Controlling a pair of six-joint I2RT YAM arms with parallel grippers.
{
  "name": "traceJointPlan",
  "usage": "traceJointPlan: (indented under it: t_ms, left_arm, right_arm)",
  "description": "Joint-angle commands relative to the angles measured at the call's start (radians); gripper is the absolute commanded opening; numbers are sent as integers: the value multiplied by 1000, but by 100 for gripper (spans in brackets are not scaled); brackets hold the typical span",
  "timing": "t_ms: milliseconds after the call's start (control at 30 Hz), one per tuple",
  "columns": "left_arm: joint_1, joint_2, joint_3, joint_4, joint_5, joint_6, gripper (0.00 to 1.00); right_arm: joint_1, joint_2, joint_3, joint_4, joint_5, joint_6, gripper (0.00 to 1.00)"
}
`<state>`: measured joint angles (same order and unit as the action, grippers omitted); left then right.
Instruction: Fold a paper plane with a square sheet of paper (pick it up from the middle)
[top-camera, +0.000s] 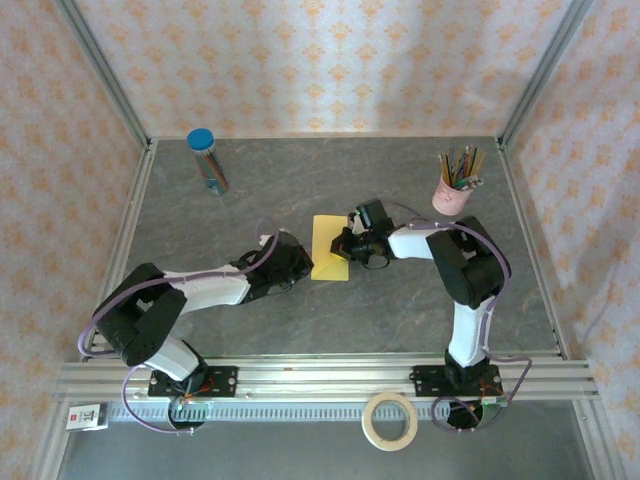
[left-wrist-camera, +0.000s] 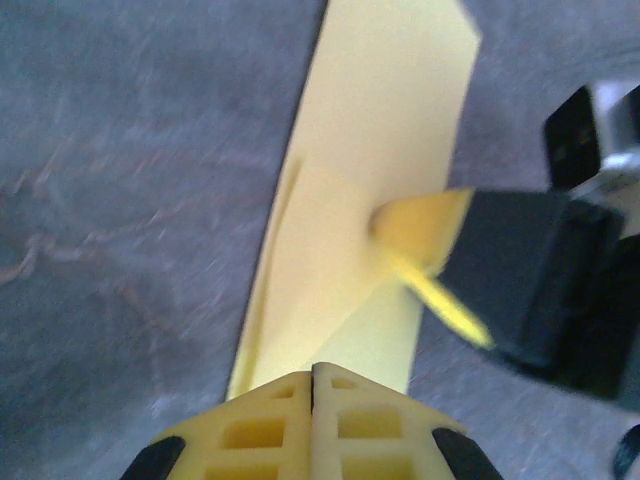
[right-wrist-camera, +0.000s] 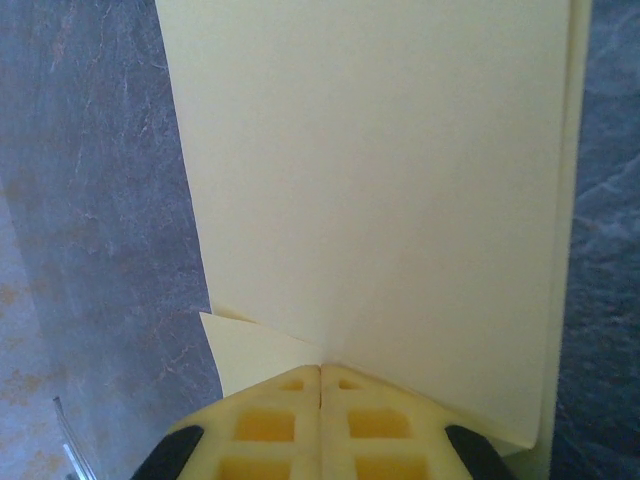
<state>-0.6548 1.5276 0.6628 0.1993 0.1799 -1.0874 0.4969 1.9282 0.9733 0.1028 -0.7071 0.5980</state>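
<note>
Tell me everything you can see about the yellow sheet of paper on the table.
The yellow sheet of paper lies near the middle of the grey table, between the two grippers. It looks thin, plain and matte. From above it is a narrow rectangle, so it seems already folded; the wrist views show overlapping layers, a diagonal fold edge and a small corner flap. The shut right gripper presses on its right side, and the shut left gripper reaches its left edge.

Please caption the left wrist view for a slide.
Shut left gripper meets folded yellow paper; shut right gripper rests on it.
</note>
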Motion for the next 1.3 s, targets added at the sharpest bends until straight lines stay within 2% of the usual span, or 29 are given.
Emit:
traceJointPlan:
  t_ms: [0, 133, 500, 733, 1033, 1267]
  left_arm:
    - [13, 48, 43, 36, 47, 40, 0]
    - [12, 135, 89, 97, 120, 38, 0]
    - [22, 242, 93, 49, 120, 40, 0]
    - [20, 245, 48, 34, 116, 29, 0]
    - [20, 243, 39, 37, 105, 17, 0]
    - [20, 246, 38, 24, 100, 13, 0]
  right_arm:
    - [2, 98, -54, -152, 186, -36, 5]
    - [2, 94, -44, -152, 176, -47, 5]
    - [2, 59, 1, -111, 111, -97, 6]
    - [3, -27, 86, -93, 45, -163, 8]
    - [60, -64, -3, -15, 8, -125, 8]
    - [63, -23, 4, -51, 68, -121, 6]
